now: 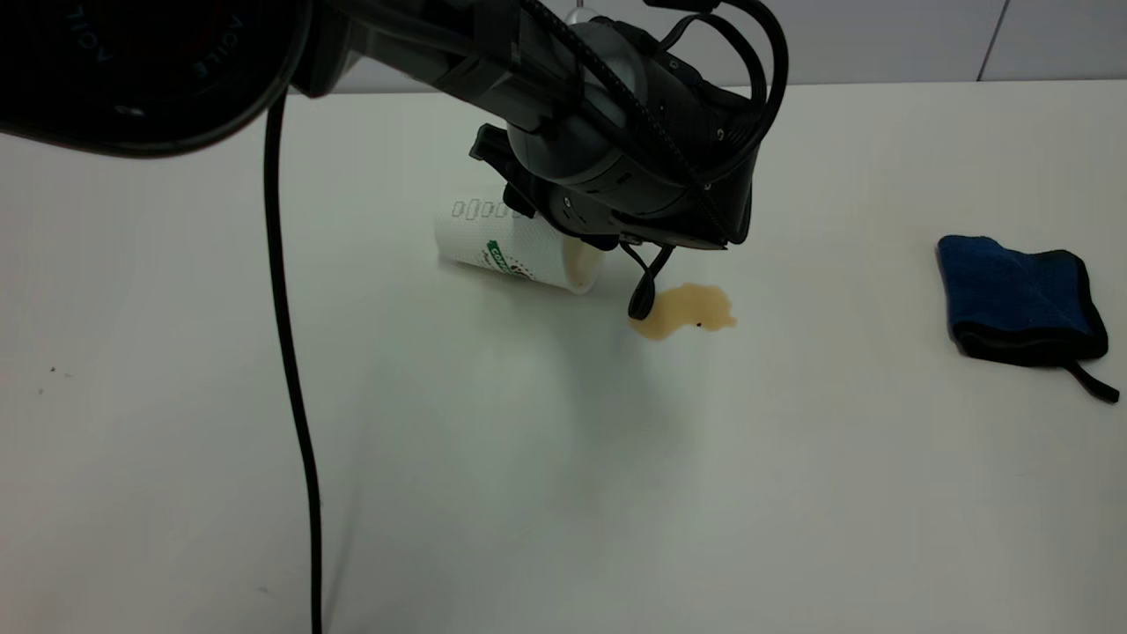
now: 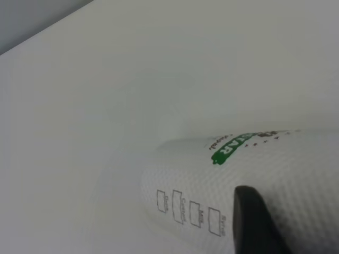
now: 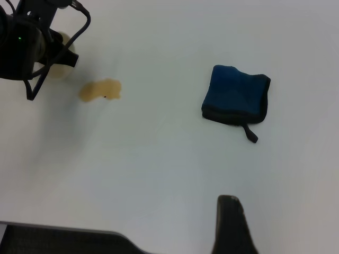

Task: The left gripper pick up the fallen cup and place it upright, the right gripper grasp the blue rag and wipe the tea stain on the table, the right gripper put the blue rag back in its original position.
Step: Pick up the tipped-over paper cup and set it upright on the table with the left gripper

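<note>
White tabletop (image 1: 528, 493) fills the exterior view, and on it the cup (image 1: 515, 251) is seen lying on its side at upper centre, its mouth turned toward the tea stain (image 1: 687, 311) just to its right. The left gripper (image 2: 254, 225) is lowered over the cup, one black finger against the dimpled wall, its jaws partly open, though whether they are moving cannot be told. The blue rag (image 1: 1021, 299) is left folded at the right edge, well apart from the stain, and the right gripper (image 3: 231, 225) is held above the table in its wrist view, its jaws open.

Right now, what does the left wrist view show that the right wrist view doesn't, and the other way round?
Only the left wrist view shows the cup's dimpled side, green logo and printed boxes, with one finger of the left gripper against it. Only the right wrist view shows the blue rag, the tea stain and the left arm from outside. Both show the table.
</note>
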Controlling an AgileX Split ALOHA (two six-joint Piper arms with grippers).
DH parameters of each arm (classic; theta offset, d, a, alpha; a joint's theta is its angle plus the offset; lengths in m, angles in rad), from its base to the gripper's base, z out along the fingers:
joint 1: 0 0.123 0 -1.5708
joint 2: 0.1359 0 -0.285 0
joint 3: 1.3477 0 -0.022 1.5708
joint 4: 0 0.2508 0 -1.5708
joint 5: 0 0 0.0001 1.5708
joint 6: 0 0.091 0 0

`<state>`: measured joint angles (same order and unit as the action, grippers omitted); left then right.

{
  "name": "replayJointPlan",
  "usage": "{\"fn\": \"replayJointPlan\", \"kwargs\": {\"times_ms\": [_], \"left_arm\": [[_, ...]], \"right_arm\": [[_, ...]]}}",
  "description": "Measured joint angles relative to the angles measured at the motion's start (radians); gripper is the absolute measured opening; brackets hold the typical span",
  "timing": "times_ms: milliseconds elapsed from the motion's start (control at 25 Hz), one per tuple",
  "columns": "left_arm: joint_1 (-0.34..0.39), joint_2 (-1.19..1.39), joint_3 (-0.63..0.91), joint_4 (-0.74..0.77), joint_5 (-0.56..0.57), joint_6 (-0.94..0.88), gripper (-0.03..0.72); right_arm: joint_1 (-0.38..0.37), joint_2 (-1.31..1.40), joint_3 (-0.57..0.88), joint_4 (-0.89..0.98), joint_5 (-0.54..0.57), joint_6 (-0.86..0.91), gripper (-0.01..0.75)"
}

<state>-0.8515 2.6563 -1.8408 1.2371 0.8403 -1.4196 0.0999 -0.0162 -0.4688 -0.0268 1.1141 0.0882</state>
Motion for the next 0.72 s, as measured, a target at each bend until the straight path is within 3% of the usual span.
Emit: {"fn": "replayJointPlan", "kwargs": {"times_ms": [120,280,520,720], "left_arm": [[0.000,0.000,0.000,0.000,0.026,0.000,0.160],[0.001,-0.012,-0.001,0.007,0.077,0.024,0.034],[0.004,-0.129,-0.001,-0.039,0.070,0.235,0.006],[0.076,-0.316,-0.001,-0.281,0.068,0.521,0.006]], "right_arm": [[0.000,0.000,0.000,0.000,0.000,0.000,0.533],[0.000,0.000,0.000,0.000,0.000,0.000,0.533],[0.000,0.000,0.000,0.000,0.000,0.000,0.533],[0.000,0.000,0.000,0.000,0.000,0.000,0.533]]}}
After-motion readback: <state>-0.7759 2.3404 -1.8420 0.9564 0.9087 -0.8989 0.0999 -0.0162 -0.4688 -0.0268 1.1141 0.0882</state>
